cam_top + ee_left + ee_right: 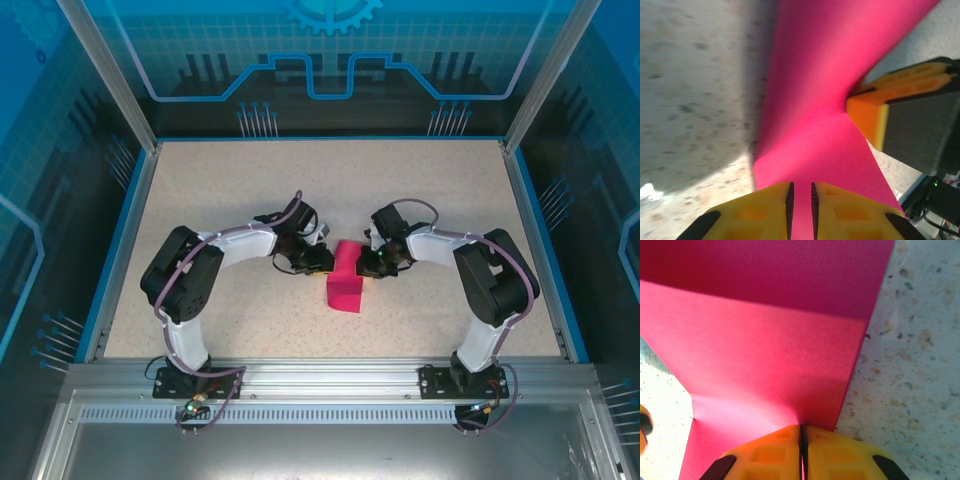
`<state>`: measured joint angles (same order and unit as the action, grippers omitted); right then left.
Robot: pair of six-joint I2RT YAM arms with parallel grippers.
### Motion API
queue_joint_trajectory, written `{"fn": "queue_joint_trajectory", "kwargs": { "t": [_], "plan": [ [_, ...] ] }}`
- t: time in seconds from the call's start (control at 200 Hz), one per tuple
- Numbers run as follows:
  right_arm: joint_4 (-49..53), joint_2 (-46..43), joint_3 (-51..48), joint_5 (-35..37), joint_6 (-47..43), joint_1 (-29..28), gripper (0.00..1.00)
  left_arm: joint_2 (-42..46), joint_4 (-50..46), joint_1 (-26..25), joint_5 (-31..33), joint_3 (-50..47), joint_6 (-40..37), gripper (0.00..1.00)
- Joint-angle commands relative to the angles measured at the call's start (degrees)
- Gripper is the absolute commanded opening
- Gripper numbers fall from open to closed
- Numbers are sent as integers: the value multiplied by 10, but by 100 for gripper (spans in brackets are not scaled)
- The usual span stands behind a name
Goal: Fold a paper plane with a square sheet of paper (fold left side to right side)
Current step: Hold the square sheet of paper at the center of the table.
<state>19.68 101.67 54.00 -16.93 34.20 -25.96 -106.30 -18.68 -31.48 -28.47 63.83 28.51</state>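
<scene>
At the left of the paper, which sits half-lifted between both arms, my left gripper is slightly open over its raised side, while at its right edge my right gripper clamps tight, so pulling could slip or tear it.

Robotics laboratory work cell. Evidence: speckled counter edged with a blue border; aluminium posts rising from the counter's far corners; printed blue wall panels with a gear emblem and circuit-style lines behind and beside the counter; slotted metal rail along the counter's near edge, carrying two white-and-black robot arms bolted side by side.
</scene>
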Motion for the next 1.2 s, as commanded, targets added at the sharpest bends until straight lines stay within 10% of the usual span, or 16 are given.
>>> {"fn": "queue_joint_trajectory", "kwargs": {
  "t": [0.0,0.71,1.195],
  "plan": [
    [42,26,-11,32,-10,-11,10,-33,28,-20,-26,29,9,21],
    [-58,-74,1,-42,-11,8,11,-71,17,-35,25,-23,2,21],
    [-86,33,45,-31,-4,-9,11,-67,20,-38,28,-25,1,21]
  ]
}}
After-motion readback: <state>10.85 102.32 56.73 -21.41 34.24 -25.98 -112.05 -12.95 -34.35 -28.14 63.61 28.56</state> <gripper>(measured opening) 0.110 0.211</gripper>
